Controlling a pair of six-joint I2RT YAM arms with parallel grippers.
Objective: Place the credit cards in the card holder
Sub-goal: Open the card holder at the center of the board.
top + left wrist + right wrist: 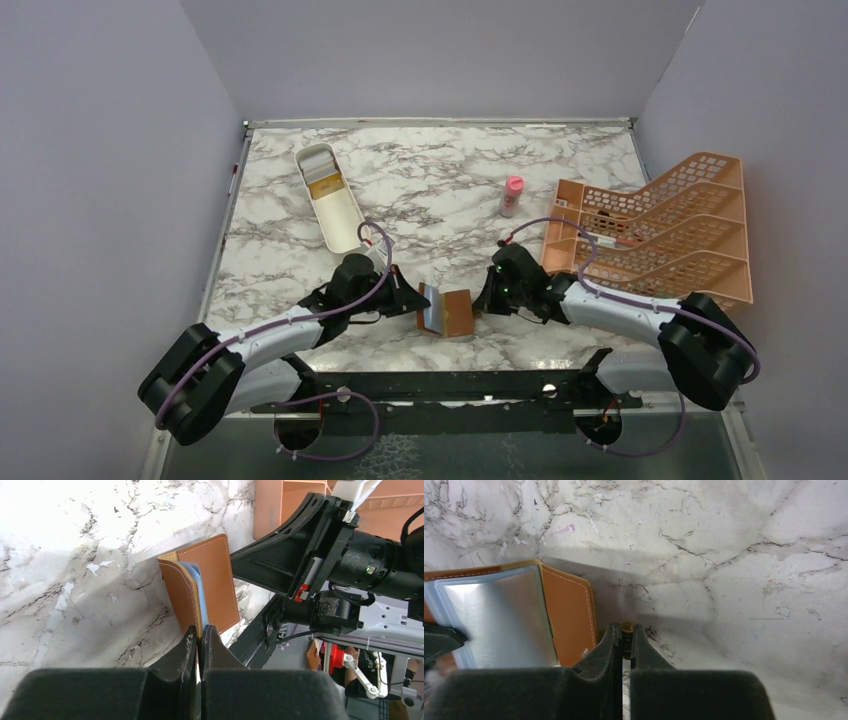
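Card holder (pixel 447 312) sits at 6 o'clock on the marble-patterned tabletop (pixel 440 180), strung between the two arms and partly spread like a book. The left gripper (pixel 201 632) has its fingers pressed onto the rim of one brown cover. The right gripper (pixel 625 630) has its fingers nearly together on a brown sliver, which I take for the other cover's edge. Holding both sides looks meant to expose the blue-grey inside and its clear sleeve (pixel 499 615) for loading. A yellow-gold credit card (pixel 326 186) lies in the white oblong tray (pixel 342 228) at 10 o'clock, well apart from the arms, so neither arm could fetch it without letting go.

Grey veins run across the white surface, which is boxed in by plain pale lilac walls (pixel 100 150). An orange lattice rack (pixel 660 235) stands at 3 o'clock and a small pink bottle (pixel 511 196) at 1 o'clock.
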